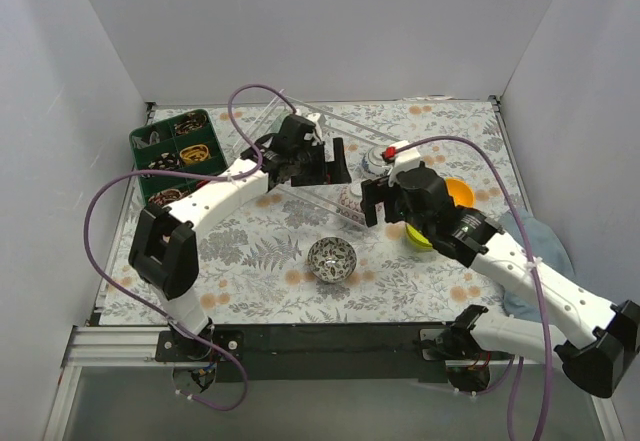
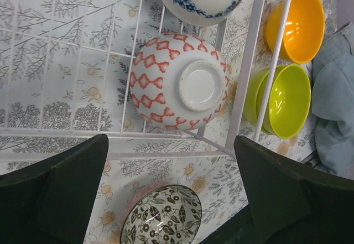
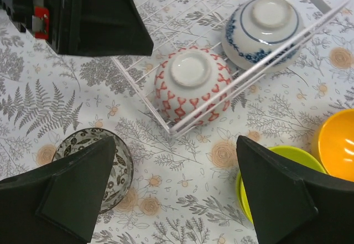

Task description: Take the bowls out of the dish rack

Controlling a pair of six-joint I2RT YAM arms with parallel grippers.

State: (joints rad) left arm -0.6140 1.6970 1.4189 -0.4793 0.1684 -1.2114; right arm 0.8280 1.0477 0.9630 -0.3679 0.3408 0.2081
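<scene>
Left tool (image 2: 171,144), jaws apart and empty, hovers over upturned red-patterned white ceramic bowl (image 2: 180,81) in white wire dish rack (image 2: 243,89) corner. Right tool (image 3: 176,141) also apart. Next, likely: descend, straddle bowl, clamp.

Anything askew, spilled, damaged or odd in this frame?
Nothing stands out. The red-patterned white ceramic bowl and the blue-and-white ceramic bowl sit upside down in the white wire dish rack. No spill or crack shows. A crumpled pale blue cloth lies beside the lime-green bowl.
</scene>
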